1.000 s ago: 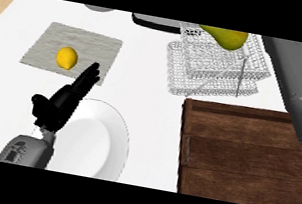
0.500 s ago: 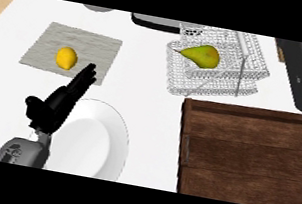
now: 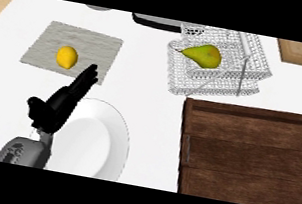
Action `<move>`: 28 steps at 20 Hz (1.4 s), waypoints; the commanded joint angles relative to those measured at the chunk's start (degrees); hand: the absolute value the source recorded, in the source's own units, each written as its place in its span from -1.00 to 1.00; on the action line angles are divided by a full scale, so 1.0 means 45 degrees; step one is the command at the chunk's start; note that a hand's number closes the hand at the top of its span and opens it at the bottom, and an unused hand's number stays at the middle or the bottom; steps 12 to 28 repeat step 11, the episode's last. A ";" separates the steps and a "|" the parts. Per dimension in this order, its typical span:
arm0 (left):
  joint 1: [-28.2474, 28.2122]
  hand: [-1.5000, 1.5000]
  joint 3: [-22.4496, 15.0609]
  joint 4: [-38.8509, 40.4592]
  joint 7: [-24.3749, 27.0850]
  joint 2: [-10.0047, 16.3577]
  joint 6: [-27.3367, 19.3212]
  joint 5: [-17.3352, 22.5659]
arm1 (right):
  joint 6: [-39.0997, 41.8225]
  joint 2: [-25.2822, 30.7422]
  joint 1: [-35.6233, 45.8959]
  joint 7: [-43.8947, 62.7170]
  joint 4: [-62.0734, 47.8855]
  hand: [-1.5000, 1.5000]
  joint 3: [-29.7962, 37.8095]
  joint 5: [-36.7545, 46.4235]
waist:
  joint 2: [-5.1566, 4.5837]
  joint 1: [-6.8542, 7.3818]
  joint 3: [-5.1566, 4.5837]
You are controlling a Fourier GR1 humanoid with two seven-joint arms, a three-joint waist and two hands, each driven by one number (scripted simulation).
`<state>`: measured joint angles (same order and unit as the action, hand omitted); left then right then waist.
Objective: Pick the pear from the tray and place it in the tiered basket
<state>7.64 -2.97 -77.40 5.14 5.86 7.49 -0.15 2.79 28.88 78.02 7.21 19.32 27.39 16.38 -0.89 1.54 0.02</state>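
A yellow-green pear (image 3: pixel 205 55) lies inside the white wire tiered basket (image 3: pixel 250 86) at the back of the counter, its stem end pointing left. No hand touches it. The dark wooden tray (image 3: pixel 250 154) at the lower right holds nothing. My left hand (image 3: pixel 58 103) rests at the lower left with straight fingers pointing up, over the edge of a white plate (image 3: pixel 103 138). My right hand does not show in the view.
A yellow lemon (image 3: pixel 67 56) lies on a grey cloth mat (image 3: pixel 89 45) at the upper left. A wooden board (image 3: pixel 299 52) sits at the back right, and dark and grey items (image 3: pixel 157 22) stand along the back edge.
My right arm, which held the pear over the basket, has drawn back out of view at the right. The pear now lies in the basket. The left hand has not moved.
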 commanded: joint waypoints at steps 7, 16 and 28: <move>-0.0014 0.00 -0.0106 -0.0721 -0.0552 -0.0134 -0.0116 0.0018 | 0.2656 0.4328 -0.1844 -0.1730 -0.0853 -1.00 0.2102 -0.1684 | -0.0108 0.0226 0.0050; -0.0212 0.00 -0.0340 -0.0591 -0.0214 -0.0090 0.0271 0.0001 | 0.4062 0.5372 -0.3070 -0.2889 -0.1263 -1.00 0.2187 -0.1672 | -0.0210 0.0356 0.0068; -0.0212 0.00 -0.0340 -0.0591 -0.0214 -0.0090 0.0271 0.0001 | 0.4062 0.5372 -0.3070 -0.2889 -0.1263 -1.00 0.2187 -0.1672 | -0.0210 0.0356 0.0068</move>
